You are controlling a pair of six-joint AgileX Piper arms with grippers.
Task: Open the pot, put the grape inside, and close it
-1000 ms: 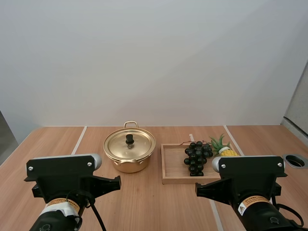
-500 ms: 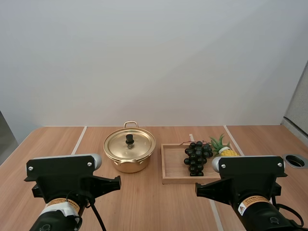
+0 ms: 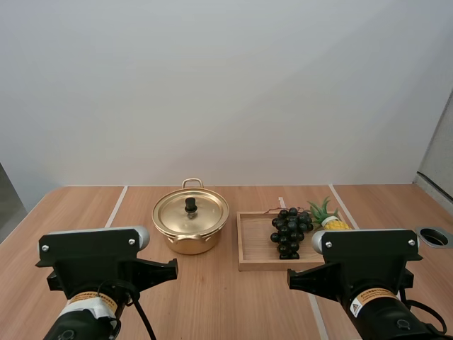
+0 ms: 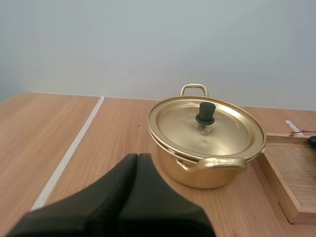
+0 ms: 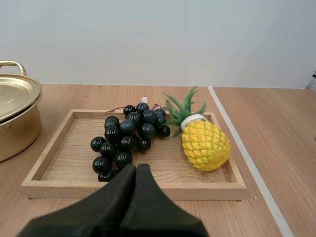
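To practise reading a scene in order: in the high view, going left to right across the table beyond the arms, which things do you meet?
closed round golden metal pot → bunch of dark round grapes → small yellow pineapple with green leaves

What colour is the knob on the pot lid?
Black knob on a gold lid; clearest in the left wrist view.
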